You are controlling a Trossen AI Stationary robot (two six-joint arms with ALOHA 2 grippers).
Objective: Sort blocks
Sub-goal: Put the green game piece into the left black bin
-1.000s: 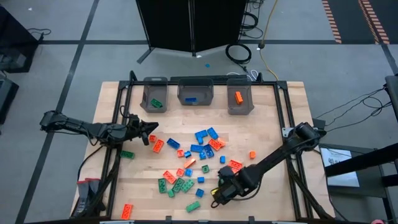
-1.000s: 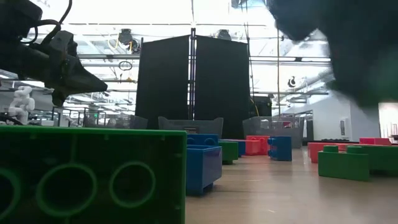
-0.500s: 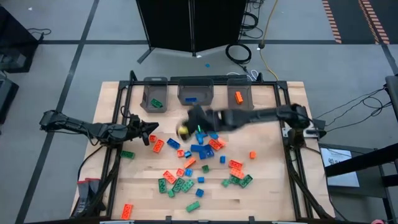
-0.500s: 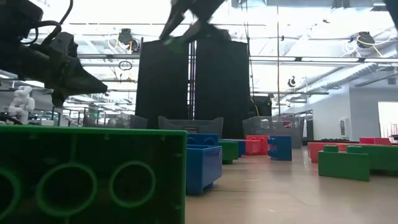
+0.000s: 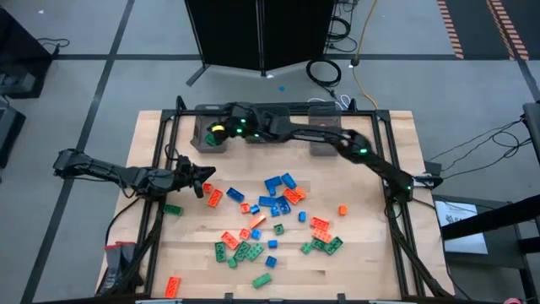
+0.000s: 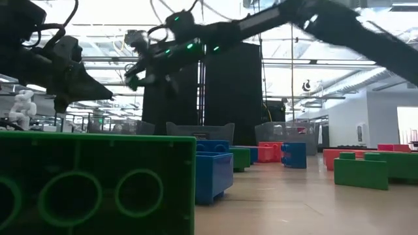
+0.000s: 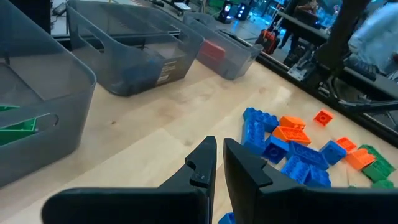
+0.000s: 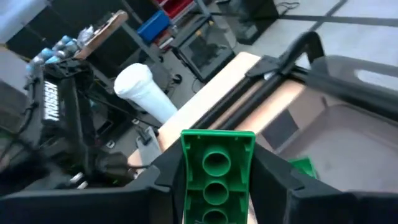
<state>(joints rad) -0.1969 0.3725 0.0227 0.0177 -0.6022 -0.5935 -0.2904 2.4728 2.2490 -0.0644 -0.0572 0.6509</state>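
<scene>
Wooden tabletop (image 5: 371,253) under me carries scattered blocks (image 5: 274,203), with three grey bins (image 5: 266,127) along its far edge. My right gripper (image 8: 214,180) is clenched on a green block (image 8: 216,171), reaching above the left bin (image 5: 208,135), which already holds a green one. My left gripper (image 7: 216,155) hovers near that bin, fingers almost together, holding nothing.

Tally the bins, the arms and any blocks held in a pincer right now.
Bins: 3
Arms: 2
Blocks held: 1, a green block in the right pincer over the left-hand bin
Total: 6
</scene>
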